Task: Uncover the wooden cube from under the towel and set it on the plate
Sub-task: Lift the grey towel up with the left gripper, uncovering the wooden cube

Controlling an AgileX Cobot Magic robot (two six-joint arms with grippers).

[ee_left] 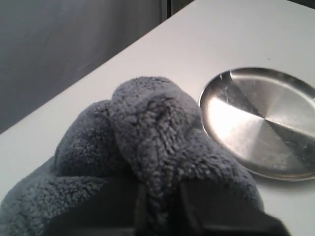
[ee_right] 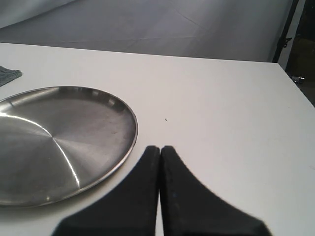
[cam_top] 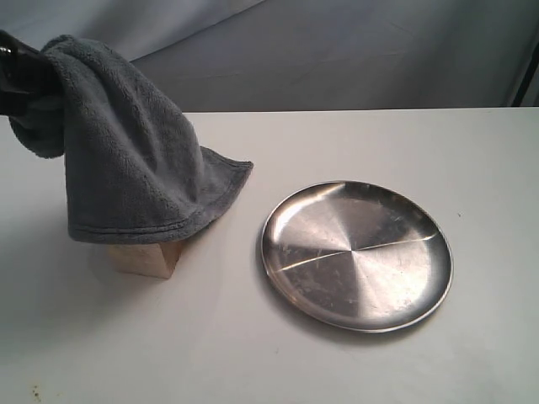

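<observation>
White desk (cam_top: 253, 353), grey backdrop | left fingers (cam_top: 15, 80) pinching the towel (cam_top: 135, 160) up high, its hem draped over the cube (cam_top: 147, 257) | cube sits on the desk just left of the plate (cam_top: 356, 255), only the bottom showing | right fingers (ee_right: 133, 196) pressed together, out past the plate, so the left arm's nearer, I reckon

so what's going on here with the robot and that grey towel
The left end effector is clamped on the grey towel and holds it bunched up above the table. The towel's hem hangs over a wooden block, so only the block's lower part shows. The steel plate beside it is empty. The right end effector is shut, holding nothing, near the plate's rim.
</observation>
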